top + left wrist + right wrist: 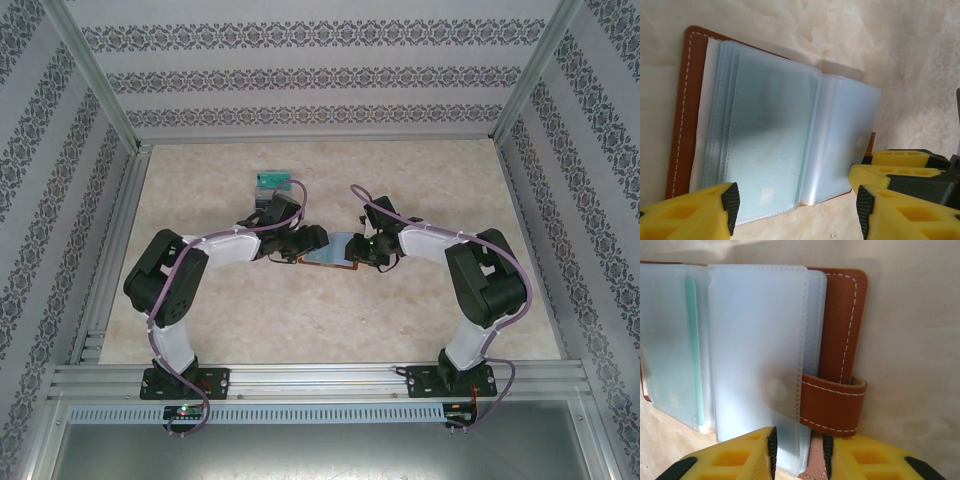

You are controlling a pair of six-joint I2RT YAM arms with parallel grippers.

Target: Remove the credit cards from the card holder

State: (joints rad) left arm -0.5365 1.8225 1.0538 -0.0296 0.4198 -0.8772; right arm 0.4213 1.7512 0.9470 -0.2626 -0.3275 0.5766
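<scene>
The card holder [331,251] lies open on the table between my two grippers, its brown leather cover underneath and its clear plastic sleeves fanned out. In the left wrist view the card holder [695,100] shows a pale teal card [772,135] inside the top sleeve. My left gripper [799,209] stands open, its fingers wide apart at the sleeves' near edge with nothing clamped. My right gripper [799,452] is part open at the card holder [840,325], its fingers apart over the right-hand sleeves and leather cover beside the strap loop [832,405]. A teal card edge [692,350] shows in another sleeve.
A clear grey box with a teal card [270,180] sits on the table behind the left gripper. Metal frame rails [110,250] and patterned walls enclose the marbled tabletop [440,180]. My right gripper's yellow fingers [890,172] show at the right of the left wrist view.
</scene>
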